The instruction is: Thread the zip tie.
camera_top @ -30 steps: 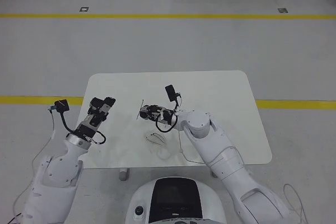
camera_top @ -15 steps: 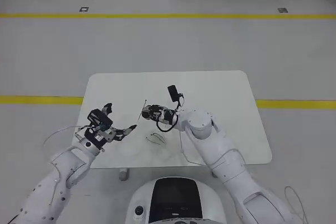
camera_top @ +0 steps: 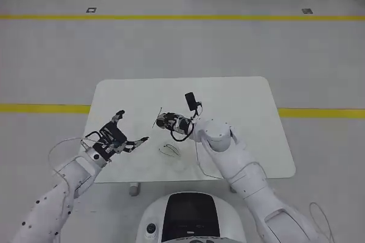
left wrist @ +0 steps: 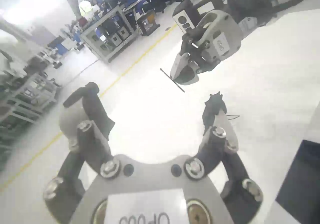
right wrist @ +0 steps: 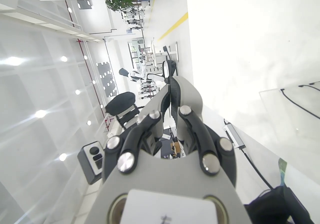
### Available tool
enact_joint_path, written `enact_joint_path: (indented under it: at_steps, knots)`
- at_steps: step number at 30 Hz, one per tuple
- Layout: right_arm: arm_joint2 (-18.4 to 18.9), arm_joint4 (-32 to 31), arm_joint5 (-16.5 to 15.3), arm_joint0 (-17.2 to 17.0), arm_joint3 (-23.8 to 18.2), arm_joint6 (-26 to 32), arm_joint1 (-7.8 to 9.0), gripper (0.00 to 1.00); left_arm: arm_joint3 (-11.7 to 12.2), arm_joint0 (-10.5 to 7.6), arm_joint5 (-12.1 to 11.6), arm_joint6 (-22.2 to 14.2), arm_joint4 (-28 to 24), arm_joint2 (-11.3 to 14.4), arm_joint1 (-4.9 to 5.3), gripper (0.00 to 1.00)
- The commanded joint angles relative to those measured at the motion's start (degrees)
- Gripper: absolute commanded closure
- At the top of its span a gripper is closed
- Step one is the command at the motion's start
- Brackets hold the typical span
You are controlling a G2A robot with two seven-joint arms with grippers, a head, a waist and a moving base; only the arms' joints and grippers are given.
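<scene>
A thin black zip tie (camera_top: 157,117) is pinched in my right gripper (camera_top: 160,121), which is shut on it above the middle of the white table (camera_top: 243,103). In the left wrist view the tie (left wrist: 166,74) sticks out slantwise from the right gripper (left wrist: 181,77). My left gripper (camera_top: 132,126) hovers to the left of it, open wide, with the fingers (left wrist: 215,105) facing the tie and nothing between them (left wrist: 153,91). The right wrist view has its own gripper (right wrist: 171,85) pressed together.
More black ties lie loose on the table just in front of both grippers, also visible as curved black strands (right wrist: 300,107). The table's front edge runs close beneath my left arm.
My left arm swung in from the table's left edge toward the middle, turning its gripper to face the right one with its fingers now spread wide. The right gripper shifted only slightly, still holding the tie.
</scene>
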Motion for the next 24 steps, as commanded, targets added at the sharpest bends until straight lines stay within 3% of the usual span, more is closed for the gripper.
enact_joint_path:
  at_steps: [1,3,4,6,7,10,11,14,22,24]
  knots:
    - [-0.3,0.3,0.9,0.2,-0.3,-0.6,-0.03,1.00,-2.1,-1.96,-0.1,-5.3,-1.5,1.6,3.08,0.00]
    - [-0.6,0.4,1.7,0.3,-0.7,-1.4,-0.06,1.00,-2.7,-3.32,1.0,-6.9,-1.5,3.8,5.93,0.00]
    - [-0.7,0.4,2.3,0.4,-1.1,-2.1,-0.08,1.00,-3.0,-4.43,1.4,-7.8,-1.5,5.8,7.96,0.00]
    - [-0.8,0.7,3.2,0.3,-1.6,-2.8,-0.08,1.00,-2.8,-6.08,3.7,-7.2,-1.5,9.2,10.73,0.00]
    - [-0.8,0.9,3.5,0.3,-1.9,-3.1,-0.06,1.00,-2.5,-7.26,5.0,-6.4,-1.5,11.9,12.53,0.00]
    - [-0.9,1.3,3.5,0.5,-1.8,-3.5,-0.01,1.00,-1.8,-10.99,8.2,-6.2,-1.5,18.3,16.52,0.00]
    - [-0.9,1.6,3.5,0.6,-1.6,-3.6,0.00,1.00,-1.3,-12.71,10.4,-5.9,-1.5,21.4,18.08,0.00]
    - [-1.0,3.6,3.5,1.0,-0.9,-3.6,-0.11,1.00,-0.2,-17.36,15.7,-3.8,-1.5,29.3,21.34,0.00]
    - [-1.2,3.7,3.5,1.4,-0.6,-4.0,-0.14,1.00,-0.1,-17.79,16.2,-3.3,-1.5,30.1,21.59,0.00]
    - [-1.6,3.9,3.1,0.8,-1.1,-4.4,-0.14,1.00,-0.3,-18.29,15.4,-3.3,-1.5,30.5,21.53,0.00]
